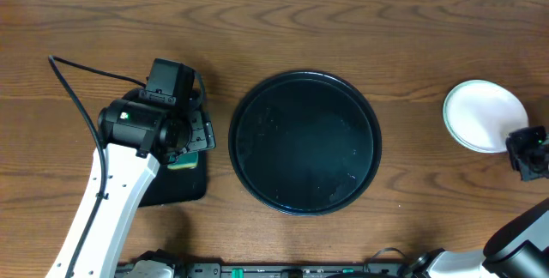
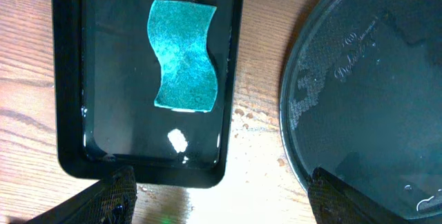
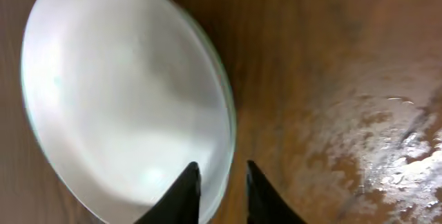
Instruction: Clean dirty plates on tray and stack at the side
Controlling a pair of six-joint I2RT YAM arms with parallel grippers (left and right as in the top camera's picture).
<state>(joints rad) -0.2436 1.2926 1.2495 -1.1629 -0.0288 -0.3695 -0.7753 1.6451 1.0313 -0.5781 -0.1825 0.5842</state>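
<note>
Right fingers [image 3: 188, 195], narrowly parted astride the white plate [image 3: 124, 92] rim and gripping nothing, should back straight off; left fingers [image 2: 110, 198] gape empty

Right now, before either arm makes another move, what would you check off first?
1. Tray free of plates: ok, nothing lies on it.
2. Plate set at the side: ok, it lies right of the tray; whether others lie under it, cannot tell.
3. Plate clean: ok, no smears show in the right wrist view.
4. Right gripper clear of the plate: not ok, its parted fingers straddle the rim.
5. Left gripper empty: ok, open above the sponge tray.
6. Sponge put away: ok, it lies in the sponge tray.
</note>
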